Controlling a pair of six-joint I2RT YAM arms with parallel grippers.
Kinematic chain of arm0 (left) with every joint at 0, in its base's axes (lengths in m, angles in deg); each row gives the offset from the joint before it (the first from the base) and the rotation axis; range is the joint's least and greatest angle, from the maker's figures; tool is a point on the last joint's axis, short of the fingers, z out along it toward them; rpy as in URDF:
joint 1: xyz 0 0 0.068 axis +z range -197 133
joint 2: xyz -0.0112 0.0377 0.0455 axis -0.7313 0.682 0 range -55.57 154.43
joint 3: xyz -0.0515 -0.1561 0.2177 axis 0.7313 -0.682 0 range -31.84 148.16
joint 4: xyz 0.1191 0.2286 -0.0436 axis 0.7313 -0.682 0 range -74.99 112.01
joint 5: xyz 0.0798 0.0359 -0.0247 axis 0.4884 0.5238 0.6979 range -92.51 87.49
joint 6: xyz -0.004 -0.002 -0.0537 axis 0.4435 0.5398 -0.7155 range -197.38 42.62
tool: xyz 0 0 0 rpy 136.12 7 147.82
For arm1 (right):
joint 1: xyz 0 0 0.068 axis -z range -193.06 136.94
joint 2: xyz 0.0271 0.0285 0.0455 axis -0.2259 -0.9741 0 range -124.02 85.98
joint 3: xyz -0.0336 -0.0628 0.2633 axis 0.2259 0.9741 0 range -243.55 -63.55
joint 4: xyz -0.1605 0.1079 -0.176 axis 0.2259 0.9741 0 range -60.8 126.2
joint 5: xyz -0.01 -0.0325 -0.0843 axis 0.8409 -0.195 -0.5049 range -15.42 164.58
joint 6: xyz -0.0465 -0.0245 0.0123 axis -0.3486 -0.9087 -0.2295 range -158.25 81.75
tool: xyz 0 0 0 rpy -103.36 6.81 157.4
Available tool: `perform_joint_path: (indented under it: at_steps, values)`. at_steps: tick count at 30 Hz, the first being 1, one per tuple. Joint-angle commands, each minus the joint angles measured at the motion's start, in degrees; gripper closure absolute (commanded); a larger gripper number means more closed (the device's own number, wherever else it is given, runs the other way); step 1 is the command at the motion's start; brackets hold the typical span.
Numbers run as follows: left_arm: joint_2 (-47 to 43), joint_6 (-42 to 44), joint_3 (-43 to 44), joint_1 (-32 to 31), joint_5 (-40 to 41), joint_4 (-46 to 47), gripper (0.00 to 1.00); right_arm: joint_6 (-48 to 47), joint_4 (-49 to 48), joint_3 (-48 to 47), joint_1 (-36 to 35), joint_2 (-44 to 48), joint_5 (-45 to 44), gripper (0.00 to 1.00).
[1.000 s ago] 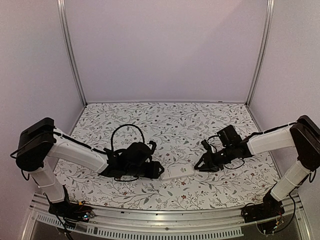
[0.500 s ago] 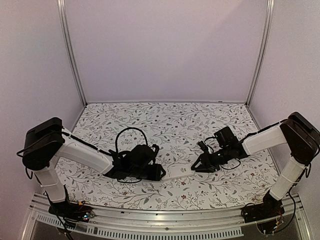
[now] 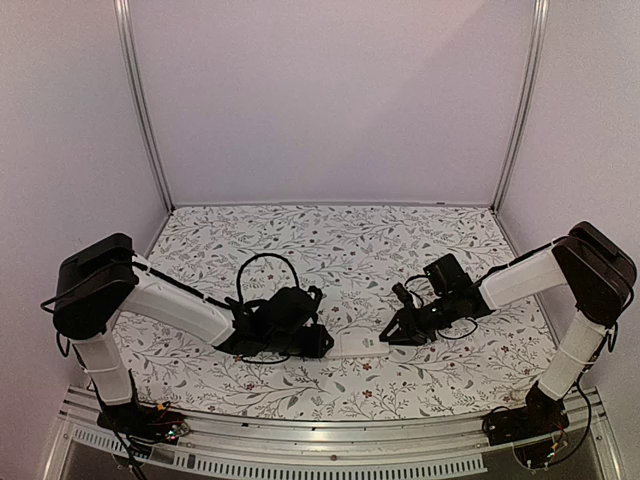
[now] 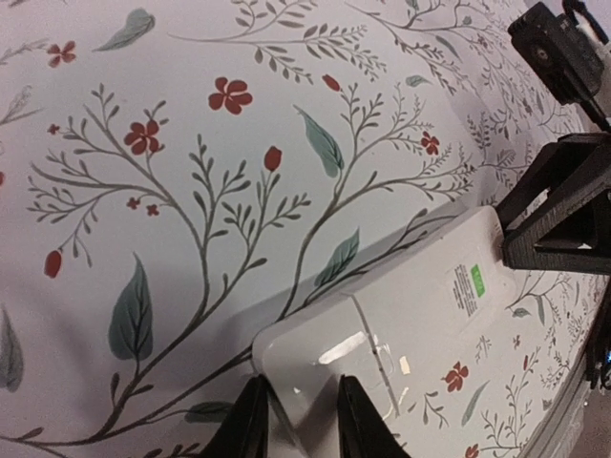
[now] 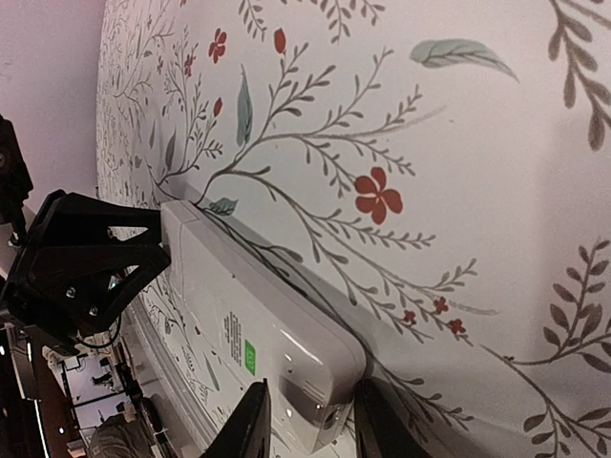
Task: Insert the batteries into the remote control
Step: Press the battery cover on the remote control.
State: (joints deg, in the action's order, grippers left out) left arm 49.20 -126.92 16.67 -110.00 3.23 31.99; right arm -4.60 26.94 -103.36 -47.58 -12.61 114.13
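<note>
Remote control [image 3: 358, 345] on table [image 3: 330, 240], left gripper [image 4: 299, 410], right gripper [image 5: 307, 415] straddling ends.

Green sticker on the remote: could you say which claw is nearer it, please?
Right. The right claw is at the remote control's end by the green sticker; the left claw, the opposite end.

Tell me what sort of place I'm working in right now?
Most likely a lab test cell for robots: plain lilac walls with metal corner posts box in a floral-print table, and the left arm and right arm are bolted to a metal rail at its near edge.
</note>
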Motion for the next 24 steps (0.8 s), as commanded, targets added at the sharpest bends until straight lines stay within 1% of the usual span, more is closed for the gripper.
perform_joint_path:
  at_steps: [1, 7, 12, 18, 21, 24]
  values:
    - [2.6, 0.0, 1.4, -1.0, -1.6, -2.2, 0.76, 0.4, -1.1, -1.3, -1.3, -1.5, 1.0, 0.7]
    - [3.8, 0.2, 2.6, -2.0, -2.8, -2.6, 0.78, 0.6, -1.2, -0.9, -1.7, -1.2, 1.0, 0.7]
    - [6.2, -0.5, 4.5, -3.5, -4.4, -2.8, 0.8, 0.9, -1.7, -1.6, -2.7, -1.8, 1.1, 0.73]
    - [8.4, -3.3, 4.8, -5.3, -5.3, 0.9, 0.82, 1.9, -2.9, -2.0, -4.3, -2.5, 1.4, 0.76]
    - [8.5, -3.7, 5.3, -6.0, -5.3, 1.3, 0.81, 2.2, -3.0, -2.5, -4.5, -2.8, 1.5, 0.76]
    - [6.4, -3.9, 3.0, -5.7, -4.9, 3.4, 0.77, 2.3, -2.9, -2.6, -4.0, -2.5, 1.4, 0.76]
